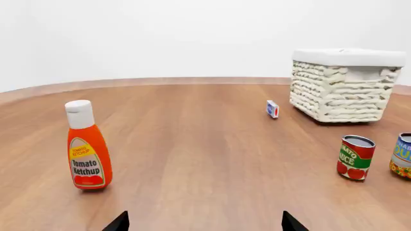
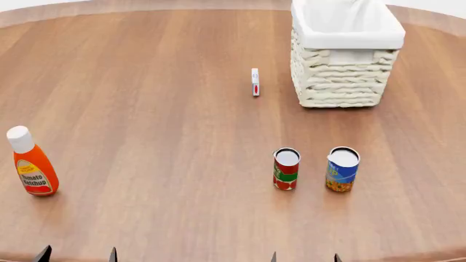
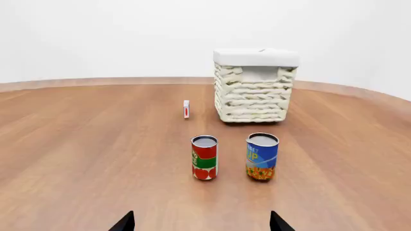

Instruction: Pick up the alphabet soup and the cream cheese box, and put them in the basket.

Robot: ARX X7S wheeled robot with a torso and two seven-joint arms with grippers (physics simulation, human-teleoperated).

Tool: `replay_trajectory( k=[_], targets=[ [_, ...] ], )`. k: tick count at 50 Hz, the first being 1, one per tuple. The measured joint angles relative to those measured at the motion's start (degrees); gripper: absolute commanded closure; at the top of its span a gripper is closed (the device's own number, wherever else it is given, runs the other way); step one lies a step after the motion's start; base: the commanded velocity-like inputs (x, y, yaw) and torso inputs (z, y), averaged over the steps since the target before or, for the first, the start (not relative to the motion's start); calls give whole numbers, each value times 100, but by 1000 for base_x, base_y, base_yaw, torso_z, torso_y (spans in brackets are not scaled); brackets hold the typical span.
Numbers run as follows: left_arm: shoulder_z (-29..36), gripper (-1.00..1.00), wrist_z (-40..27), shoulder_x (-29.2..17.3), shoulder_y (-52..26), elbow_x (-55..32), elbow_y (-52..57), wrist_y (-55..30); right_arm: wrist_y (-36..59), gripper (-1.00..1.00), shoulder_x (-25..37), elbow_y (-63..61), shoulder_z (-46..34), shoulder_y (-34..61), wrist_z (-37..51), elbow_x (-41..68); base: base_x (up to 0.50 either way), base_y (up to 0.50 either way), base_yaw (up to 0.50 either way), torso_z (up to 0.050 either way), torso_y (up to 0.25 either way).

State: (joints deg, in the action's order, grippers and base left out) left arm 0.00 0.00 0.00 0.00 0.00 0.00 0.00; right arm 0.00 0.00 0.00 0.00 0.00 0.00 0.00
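Observation:
The alphabet soup can (image 2: 342,169), blue with a yellow-orange base and white top, stands upright on the table, also in the right wrist view (image 3: 262,157) and cut off at the edge of the left wrist view (image 1: 403,156). The cream cheese box (image 2: 255,82) stands on edge just left of the basket (image 2: 342,76), also seen in the wrist views (image 3: 186,109) (image 1: 272,109). The cream wicker basket (image 3: 253,91) (image 1: 340,91) has a white liner. My left gripper (image 2: 76,254) (image 1: 204,222) and right gripper (image 2: 304,256) (image 3: 200,222) are open and empty at the near table edge.
A red-and-green tomato can (image 2: 286,169) stands just left of the soup can, also in the wrist views (image 3: 205,157) (image 1: 355,157). A tomato ketchup bottle (image 2: 30,162) (image 1: 87,147) stands at the near left. The round wooden table (image 2: 145,109) carries everything.

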Motion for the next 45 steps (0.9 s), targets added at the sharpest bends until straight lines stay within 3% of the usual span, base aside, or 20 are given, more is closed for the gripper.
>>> replay_trajectory(
  k=[17,23,33,45],
  targets=[
    [199,-100,-218,-216,65,-135,374,-112,159,-100,187,-360,-231,-52,240,168,0,0,0,0,0],
    [268,-100,-269,-346,256,-118,1388,-348,490,-100,349,-1422,-326,-225,315,131,46,0,0,0,0],
    [168,-100,41,-198,517,318,4212,-859,1097,-100,276,-4221,-260,-529,-56,-238,170,0,0,0,0],
    [136,-100,149,-138,616,512,5464,-1064,1428,-100,207,-5466,-228,-606,-292,-409,227,0,0,0,0]
  ],
)
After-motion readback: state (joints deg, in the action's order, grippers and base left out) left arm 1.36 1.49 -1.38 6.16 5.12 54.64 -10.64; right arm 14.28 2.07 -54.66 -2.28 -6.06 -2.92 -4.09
